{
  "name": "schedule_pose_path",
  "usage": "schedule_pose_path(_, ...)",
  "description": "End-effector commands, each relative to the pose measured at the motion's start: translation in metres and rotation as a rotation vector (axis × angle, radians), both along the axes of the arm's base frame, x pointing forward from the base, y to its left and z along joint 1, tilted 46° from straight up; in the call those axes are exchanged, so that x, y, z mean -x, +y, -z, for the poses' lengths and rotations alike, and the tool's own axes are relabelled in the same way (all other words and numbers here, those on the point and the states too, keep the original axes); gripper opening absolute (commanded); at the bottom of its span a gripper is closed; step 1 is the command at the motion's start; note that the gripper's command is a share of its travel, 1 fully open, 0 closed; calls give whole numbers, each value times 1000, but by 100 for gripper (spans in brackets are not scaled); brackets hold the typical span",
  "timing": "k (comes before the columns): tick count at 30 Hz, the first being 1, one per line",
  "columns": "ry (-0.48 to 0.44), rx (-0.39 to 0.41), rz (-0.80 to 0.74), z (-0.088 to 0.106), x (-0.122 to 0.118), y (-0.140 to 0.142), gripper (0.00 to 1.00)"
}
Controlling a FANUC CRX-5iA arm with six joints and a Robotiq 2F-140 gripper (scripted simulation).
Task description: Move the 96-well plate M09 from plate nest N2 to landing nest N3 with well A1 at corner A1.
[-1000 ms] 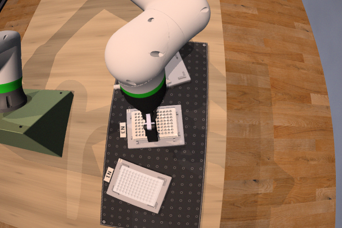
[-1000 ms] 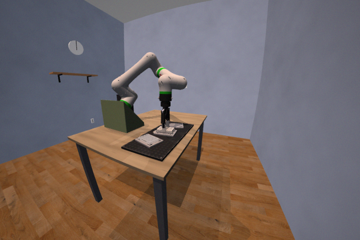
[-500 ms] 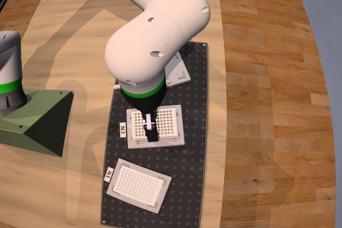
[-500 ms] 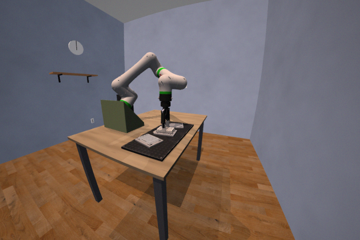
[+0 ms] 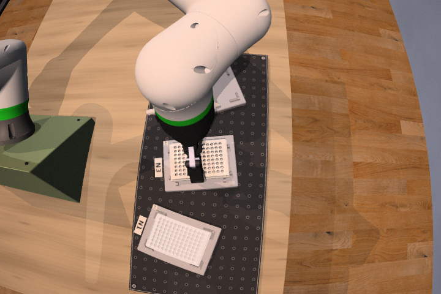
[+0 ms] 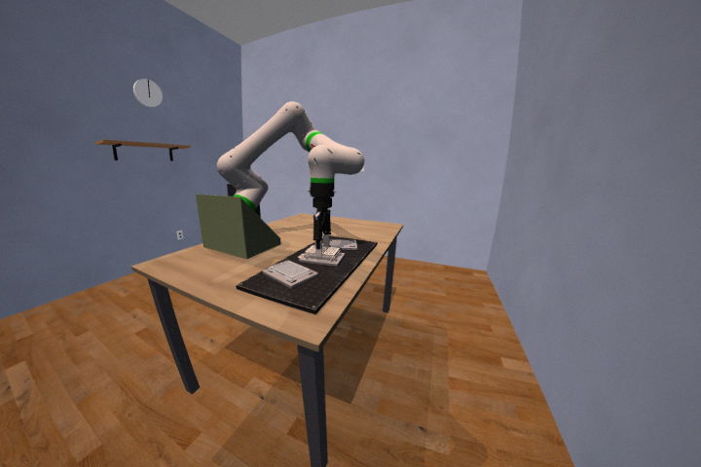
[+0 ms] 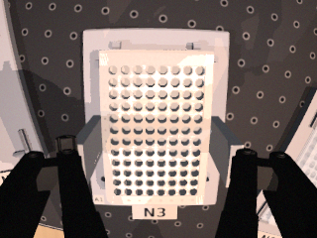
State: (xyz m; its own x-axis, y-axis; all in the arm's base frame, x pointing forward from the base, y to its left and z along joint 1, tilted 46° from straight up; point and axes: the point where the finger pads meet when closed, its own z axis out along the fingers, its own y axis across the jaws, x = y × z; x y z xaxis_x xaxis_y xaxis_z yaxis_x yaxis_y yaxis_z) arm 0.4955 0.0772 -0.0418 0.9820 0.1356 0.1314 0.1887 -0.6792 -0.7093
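Note:
The white 96-well plate M09 (image 5: 202,160) is over the grey landing nest N3 in the middle of the black deck; in the wrist view the plate (image 7: 158,135) lines up with the nest's outline (image 7: 157,47). My gripper (image 7: 156,132) is shut on its two long sides; it also shows in the top view (image 5: 194,163). The N3 label (image 7: 158,213) lies just in front. I cannot tell if the plate is fully down. The plate M06 (image 5: 178,239) lies on nest N1 at the deck's near end.
The bare nest N2 (image 5: 230,90) sits at the deck's far end, partly hidden by my arm. The green robot pedestal (image 5: 40,155) stands left of the deck. The N1 label (image 5: 140,224) and the N3 label (image 5: 158,167) lie on the deck's left side.

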Motion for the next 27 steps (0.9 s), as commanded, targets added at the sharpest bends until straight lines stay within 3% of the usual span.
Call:
schedule_pose_path(1, 0, 0, 0, 0, 0, 0, 0)
schedule_pose_path(27, 0, 0, 0, 4, 0, 4, 0)
